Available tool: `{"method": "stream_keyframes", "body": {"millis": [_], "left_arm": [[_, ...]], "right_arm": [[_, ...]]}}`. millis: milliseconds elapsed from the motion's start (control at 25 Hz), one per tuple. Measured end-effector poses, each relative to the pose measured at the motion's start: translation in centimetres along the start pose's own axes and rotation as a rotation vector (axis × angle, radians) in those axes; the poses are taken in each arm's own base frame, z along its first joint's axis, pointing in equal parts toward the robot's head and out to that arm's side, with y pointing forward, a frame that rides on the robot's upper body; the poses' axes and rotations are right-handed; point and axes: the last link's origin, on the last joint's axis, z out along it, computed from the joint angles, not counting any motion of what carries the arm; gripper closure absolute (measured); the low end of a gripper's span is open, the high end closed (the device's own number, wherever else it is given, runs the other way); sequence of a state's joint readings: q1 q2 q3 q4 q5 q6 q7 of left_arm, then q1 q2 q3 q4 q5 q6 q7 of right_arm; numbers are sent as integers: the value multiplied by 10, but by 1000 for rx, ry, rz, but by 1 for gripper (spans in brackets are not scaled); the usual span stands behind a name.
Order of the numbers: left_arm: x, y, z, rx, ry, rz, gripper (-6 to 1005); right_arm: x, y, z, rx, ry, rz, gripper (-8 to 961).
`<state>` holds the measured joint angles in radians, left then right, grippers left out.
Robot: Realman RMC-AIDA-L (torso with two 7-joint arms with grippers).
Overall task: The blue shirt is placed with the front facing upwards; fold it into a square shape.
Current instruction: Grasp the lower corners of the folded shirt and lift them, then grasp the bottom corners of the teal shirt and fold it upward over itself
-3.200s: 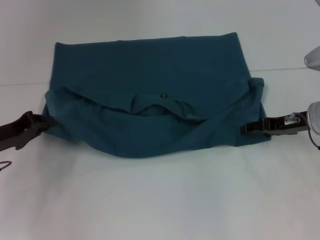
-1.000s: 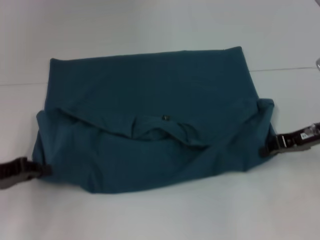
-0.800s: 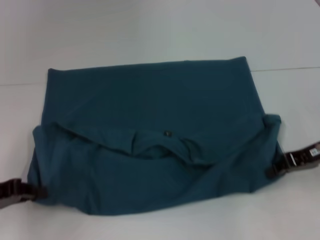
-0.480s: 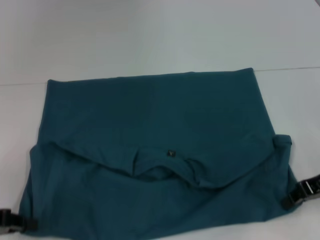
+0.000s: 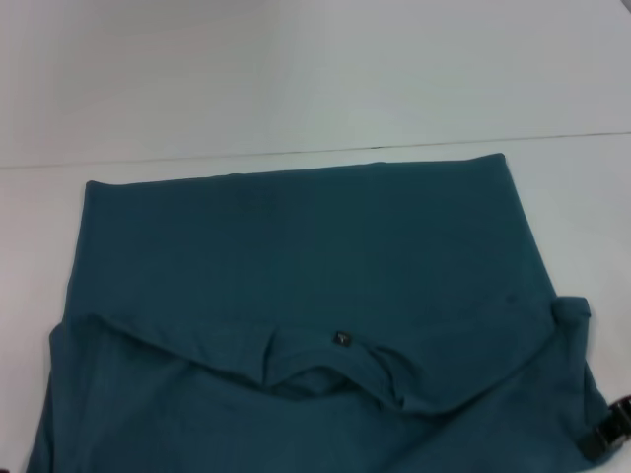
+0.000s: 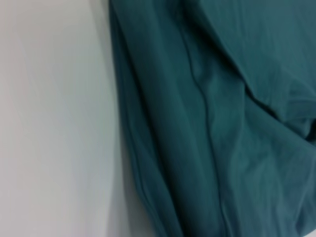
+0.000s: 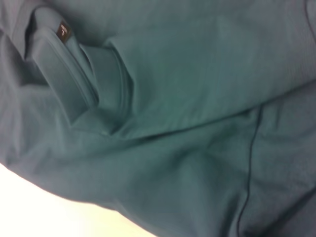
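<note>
The blue shirt (image 5: 296, 256) lies folded on the white table (image 5: 296, 79), reaching down past the near edge of the head view. Its ribbed collar (image 5: 325, 370) with a small dark neck label (image 5: 342, 339) faces up on the near fold. My right gripper (image 5: 613, 434) shows only as a black tip at the shirt's right edge, clamped on the cloth there. My left gripper is out of view. The left wrist view shows the shirt's hemmed side edge (image 6: 222, 123) against the table (image 6: 49, 123). In the right wrist view the collar (image 7: 74, 74) and label (image 7: 62, 31) sit close up.
Bare white tabletop stretches beyond the shirt's far edge, crossed by a thin seam line (image 5: 552, 137). A strip of table (image 7: 29, 207) shows beside the cloth in the right wrist view. Nothing else stands on the table.
The whole shirt has slid toward me, its far edge dropping lower in the head view. Both grippers moved the same way; the left one has left the view and the right is nearly out.
</note>
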<state>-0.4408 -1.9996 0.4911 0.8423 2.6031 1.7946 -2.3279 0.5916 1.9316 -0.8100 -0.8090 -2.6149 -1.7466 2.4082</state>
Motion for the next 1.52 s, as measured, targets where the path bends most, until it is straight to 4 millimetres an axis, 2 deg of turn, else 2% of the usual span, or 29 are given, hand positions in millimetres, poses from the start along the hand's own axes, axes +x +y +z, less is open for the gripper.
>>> {"method": "stream_keyframes", "body": {"millis": [240,920,1120,1320,1520], "left_arm": [[-6,-5,-3,38,-48,-11,965],[-23,-6,-5,49,-152,-17,966],[-22,-3,-6,21,-150,7,965],[6,20,-12,-93,-60,103,965],[47,31,-11,-70,10,116,965]], "right_arm": [[11,-2,5,23,78,-13,918],[26,8,8,-56,153,-36,919],[27,10,8,-92,128,-55,919],[1,12,-6,-125,-45,-90,919],[-26,-5,-24,-50,-260,0,919]]}}
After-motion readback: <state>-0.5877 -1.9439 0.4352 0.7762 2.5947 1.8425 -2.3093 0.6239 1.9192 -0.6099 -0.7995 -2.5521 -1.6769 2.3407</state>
